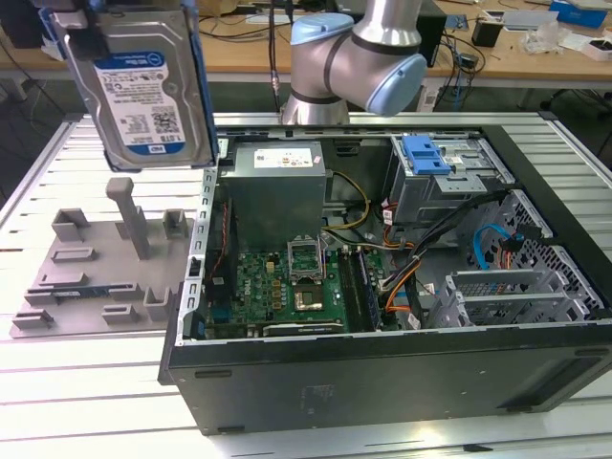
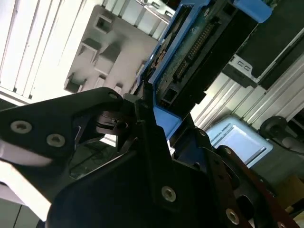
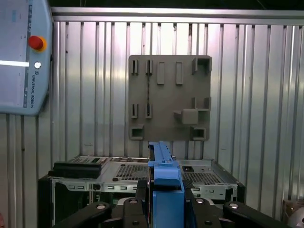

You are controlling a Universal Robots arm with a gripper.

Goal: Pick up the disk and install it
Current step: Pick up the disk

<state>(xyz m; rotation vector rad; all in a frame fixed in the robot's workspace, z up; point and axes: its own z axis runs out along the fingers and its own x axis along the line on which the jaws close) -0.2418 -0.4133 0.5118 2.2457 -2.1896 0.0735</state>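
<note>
The flat silver hard drive in its blue plastic bracket, the disk [image 1: 153, 96], hangs high above the grey plastic fixture plate [image 1: 86, 287] on the ribbed counter [image 1: 67, 402]. The black hand [image 3: 166, 202] pinches it by the bracket edge. Pickup looks done, and seating the disk calls for a squared-up carry to the metal drive cage [image 1: 435, 182], well apart in the open black computer case [image 1: 382, 382].

The disk [image 1: 153, 91] is silver with a white-and-blue label [image 1: 145, 107]; the fixture plate [image 1: 96, 277] is grey.

The ribbed metal table [image 1: 86, 402] carries two things. A grey jig [image 1: 96, 277] with upright pegs lies flat at the exterior view's left. Just beside it, across the centre and right, an open computer case [image 1: 382, 373] lies on its side.
</note>
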